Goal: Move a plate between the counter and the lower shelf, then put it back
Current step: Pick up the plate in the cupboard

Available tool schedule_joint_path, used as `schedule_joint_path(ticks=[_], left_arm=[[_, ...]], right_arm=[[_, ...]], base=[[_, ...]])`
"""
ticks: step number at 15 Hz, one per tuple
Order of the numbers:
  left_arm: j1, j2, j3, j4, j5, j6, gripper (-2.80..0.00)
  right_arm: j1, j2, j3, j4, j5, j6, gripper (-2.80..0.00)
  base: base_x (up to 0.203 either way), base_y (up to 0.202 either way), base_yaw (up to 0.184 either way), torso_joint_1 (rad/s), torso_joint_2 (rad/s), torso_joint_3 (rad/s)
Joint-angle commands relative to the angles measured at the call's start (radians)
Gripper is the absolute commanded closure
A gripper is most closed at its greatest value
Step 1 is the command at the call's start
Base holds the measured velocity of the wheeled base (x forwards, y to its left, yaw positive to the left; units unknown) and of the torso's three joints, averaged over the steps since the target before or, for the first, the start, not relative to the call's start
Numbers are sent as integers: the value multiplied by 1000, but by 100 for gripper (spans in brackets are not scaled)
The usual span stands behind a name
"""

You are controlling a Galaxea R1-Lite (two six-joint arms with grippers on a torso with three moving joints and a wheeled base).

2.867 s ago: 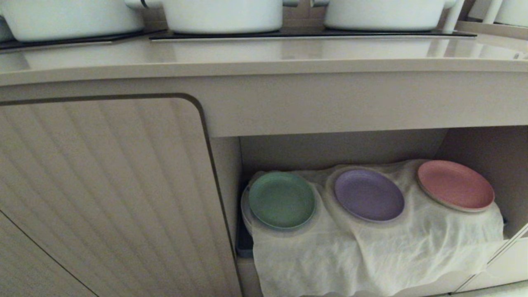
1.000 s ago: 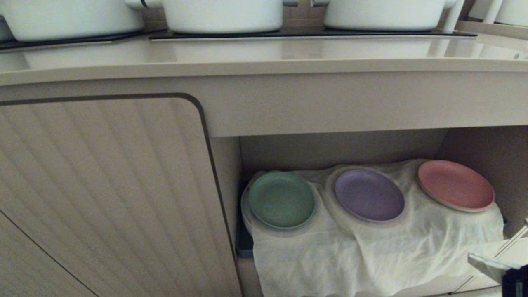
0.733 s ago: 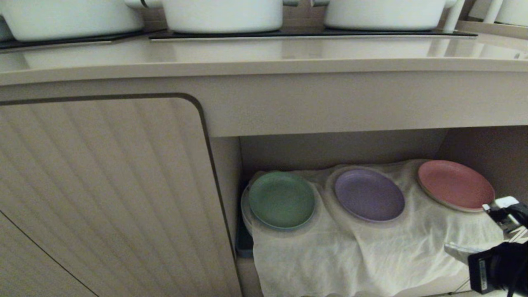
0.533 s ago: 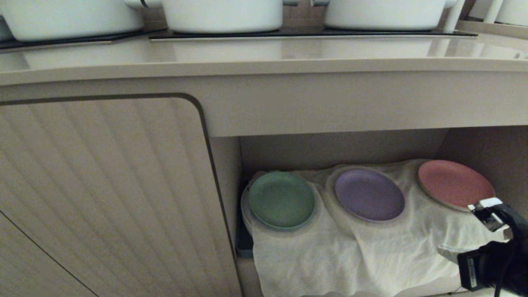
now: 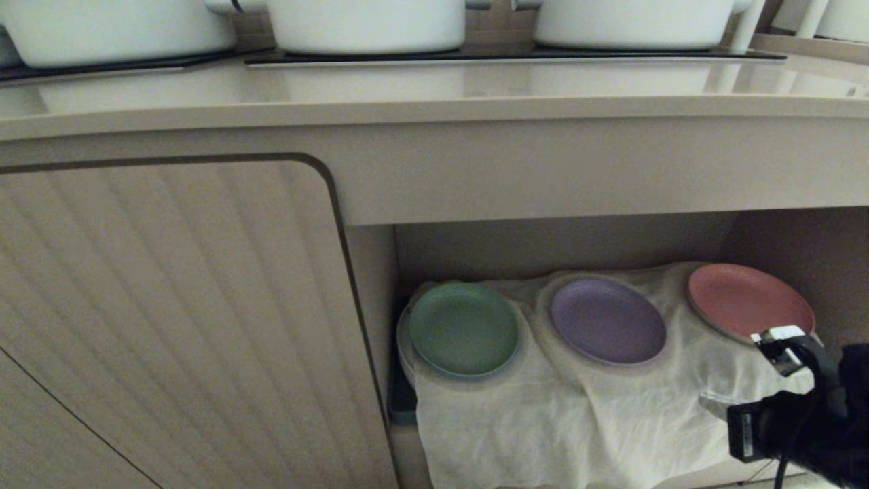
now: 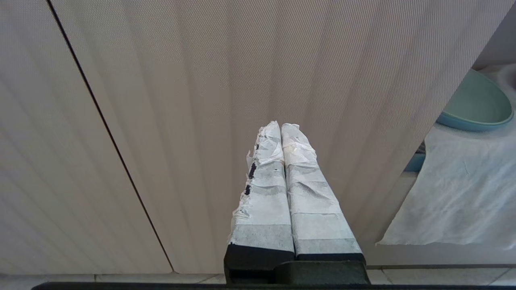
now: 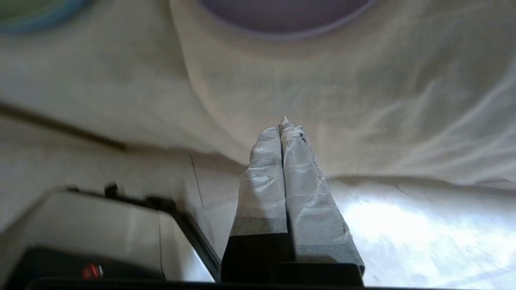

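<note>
The lilac plate (image 5: 607,320) lies on the middle hump of the white cloth (image 5: 597,421) in the lower shelf (image 5: 557,244), under the counter (image 5: 434,95). In the right wrist view the plate (image 7: 282,16) shows just beyond the cloth's front drape. My right gripper (image 5: 708,401) hangs at the lower right, in front of the cloth's hanging edge, below and to the right of the plate. Its taped fingers (image 7: 262,161) are pressed together and hold nothing. My left gripper (image 6: 281,127) is shut and empty, facing the ribbed cabinet door (image 6: 201,80), outside the head view.
A green plate (image 5: 464,329) sits left of the lilac one and a pink plate (image 5: 749,303) sits right of it, close above my right wrist. White pots (image 5: 366,24) stand on black hob panels at the counter's back. The ribbed door (image 5: 170,319) closes off the left.
My right arm has come into the head view from the lower right corner and moved down and leftward in front of the cloth, fingers shut throughout. The plates and left arm have not moved.
</note>
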Motion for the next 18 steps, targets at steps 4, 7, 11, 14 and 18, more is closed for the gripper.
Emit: schedule_joint_path(ticks=[4, 7, 11, 14, 18], left_arm=[[0, 3, 0, 0, 0, -1, 0], [0, 3, 0, 0, 0, 1, 0], [0, 5, 0, 0, 0, 1, 0], [0, -3, 0, 0, 0, 1, 0], [0, -3, 0, 0, 0, 1, 0]], right_arm=[[-1, 236, 86, -372, 16, 62, 0], [-19, 338, 127, -594, 41, 67, 0], [-31, 341, 129, -609, 42, 60, 0], [-70, 324, 129, -606, 42, 43, 0], [-108, 303, 129, -603, 45, -23, 0]], base=[[0, 0, 0, 0, 0, 0], [0, 0, 0, 0, 0, 0], [0, 0, 0, 0, 0, 0], [0, 0, 0, 0, 0, 0], [0, 0, 0, 0, 0, 0]])
